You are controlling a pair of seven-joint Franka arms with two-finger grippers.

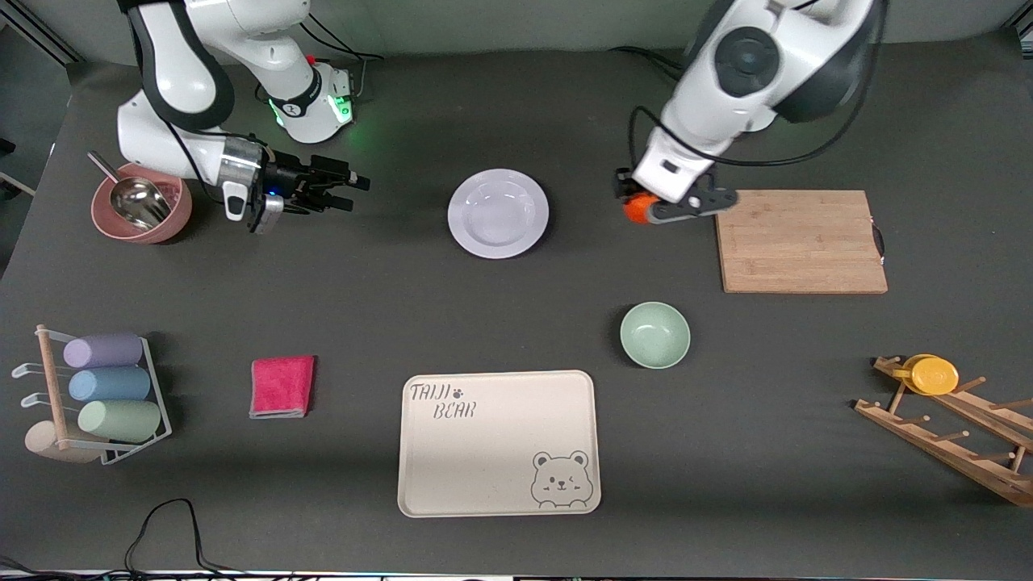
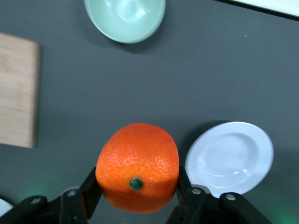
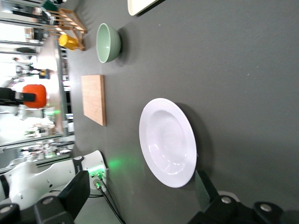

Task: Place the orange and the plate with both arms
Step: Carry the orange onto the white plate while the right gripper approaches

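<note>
While the left gripper (image 1: 646, 208) is gripping the orange (image 1: 637, 209) aloft, the right gripper (image 1: 347, 192) is waiting open-jawed; the plate (image 1: 498, 213) is lying untouched.

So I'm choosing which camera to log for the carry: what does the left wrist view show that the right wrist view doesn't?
Only the left wrist view shows the stem spot of the orange, held in the left gripper up over the table.

Only the right wrist view shows the wooden rack holding the yellow cup and the open right gripper's fingers by the plate.

Both show the plate, the green bowl, the cutting board and the orange.
</note>
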